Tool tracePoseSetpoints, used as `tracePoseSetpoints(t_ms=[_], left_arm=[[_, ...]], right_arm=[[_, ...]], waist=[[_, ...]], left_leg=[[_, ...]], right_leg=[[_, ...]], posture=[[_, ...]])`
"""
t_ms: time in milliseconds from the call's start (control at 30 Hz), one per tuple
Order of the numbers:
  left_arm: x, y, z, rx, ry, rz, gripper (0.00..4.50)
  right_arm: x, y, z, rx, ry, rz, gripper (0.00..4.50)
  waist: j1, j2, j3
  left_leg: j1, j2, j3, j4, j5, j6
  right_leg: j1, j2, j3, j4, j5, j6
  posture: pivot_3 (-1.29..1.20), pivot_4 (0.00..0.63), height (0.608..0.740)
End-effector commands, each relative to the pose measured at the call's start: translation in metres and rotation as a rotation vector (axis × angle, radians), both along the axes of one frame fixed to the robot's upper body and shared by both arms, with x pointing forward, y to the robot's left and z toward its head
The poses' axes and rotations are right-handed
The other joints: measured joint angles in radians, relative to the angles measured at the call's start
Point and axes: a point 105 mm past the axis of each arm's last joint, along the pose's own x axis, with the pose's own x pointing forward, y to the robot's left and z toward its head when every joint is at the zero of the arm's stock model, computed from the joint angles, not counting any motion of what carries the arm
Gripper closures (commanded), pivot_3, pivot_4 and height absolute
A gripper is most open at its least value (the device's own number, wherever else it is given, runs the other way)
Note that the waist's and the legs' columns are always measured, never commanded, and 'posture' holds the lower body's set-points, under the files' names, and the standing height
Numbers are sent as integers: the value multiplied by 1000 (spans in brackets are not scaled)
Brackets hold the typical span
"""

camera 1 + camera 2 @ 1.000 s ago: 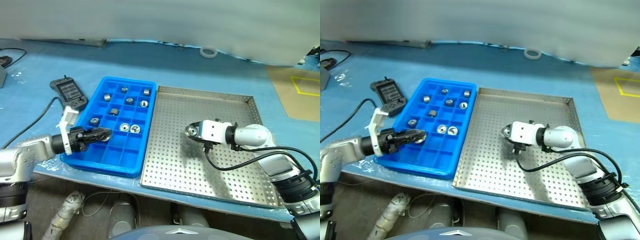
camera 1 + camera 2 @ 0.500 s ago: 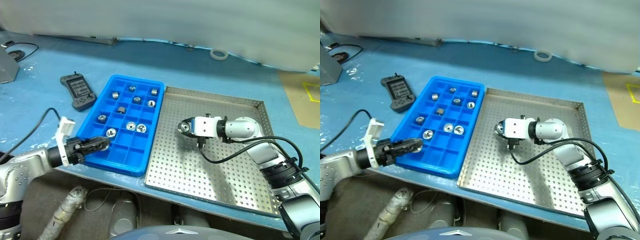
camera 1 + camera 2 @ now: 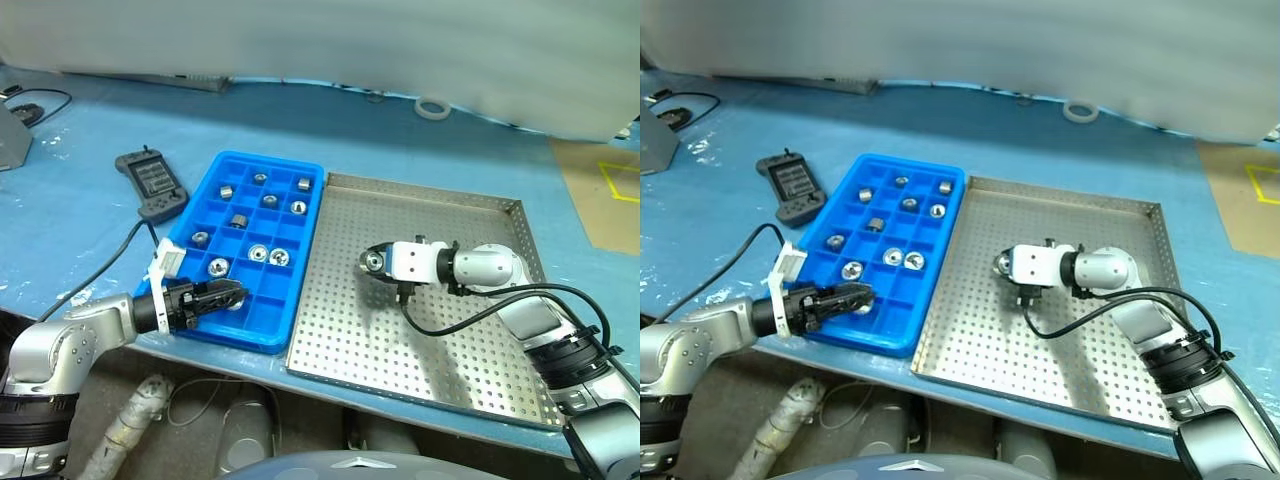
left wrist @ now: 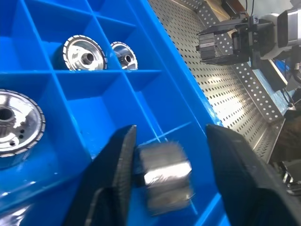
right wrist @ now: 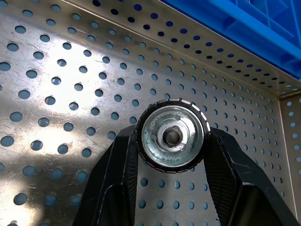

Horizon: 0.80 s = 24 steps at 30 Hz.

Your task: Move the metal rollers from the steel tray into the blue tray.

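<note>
Over the blue tray (image 3: 205, 318), our left gripper (image 4: 171, 160) has its fingers spread, a metal roller (image 4: 164, 176) blurred between them above a near-corner compartment, apparently dropping in. Our right gripper (image 5: 172, 141) is clamped on a second roller (image 5: 172, 135) above the steel tray (image 3: 440, 360), likely waiting its turn. Both arms reach inward, angled downward.

Silver-grey jointed arms with black wrist rings and trailing black cables — each gripper white-housed (image 3: 405, 262), black-fingered (image 3: 215, 296).
</note>
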Motion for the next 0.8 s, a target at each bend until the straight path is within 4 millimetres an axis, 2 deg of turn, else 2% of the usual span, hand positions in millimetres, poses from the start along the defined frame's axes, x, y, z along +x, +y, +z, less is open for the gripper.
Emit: tracePoseSetpoints(t_ms=[33,100,267,367,467,500,667,800], left_arm=[[-6,-3,-3,8,5,-36,1222],[-4,-2,3,-4,-1,-41,1222],[19,1,33,-41,-107,-7,1222],[31,-6,48,-66,-155,-20,1222],[46,-7,56,-102,-178,11,1222],[49,-7,60,-112,-188,14,1222],[52,5,74,-65,-247,28,1222],[56,22,87,-87,-296,132,1222]], right_arm=[[0,0,16,21,-60,-4,2831],[-1,0,16,21,-58,-4,2831],[4,2,25,26,-84,7,2831],[-7,20,44,106,-36,76,2831],[-31,51,72,316,183,160,2831],[-32,61,75,348,217,174,2831],[-18,85,73,393,254,160,2831],[-21,101,65,470,393,142,2831]], waist=[[-2,0,0],[-5,0,0],[-7,0,0],[-11,0,0],[-19,1,0],[-24,1,0],[-21,-1,-2],[-10,-1,-2]], left_leg=[[0,0,0,0,0,0],[1,0,0,0,0,0],[0,0,0,0,0,0],[0,0,0,1,1,0],[1,-1,0,1,1,1],[0,0,0,1,1,1],[-1,2,-1,1,2,-1],[-4,0,-1,1,2,-1]], right_leg=[[0,0,0,0,0,0],[0,0,0,0,0,0],[1,0,0,1,0,0],[1,0,0,2,0,0],[1,0,0,2,0,0],[1,0,0,2,0,0],[-2,1,-1,4,0,0],[-3,0,-1,3,0,0]], posture=[[-54,150,740],[-52,150,740],[-44,150,740],[-48,150,740],[-55,150,740],[-54,150,740],[-14,150,740],[45,150,740]])
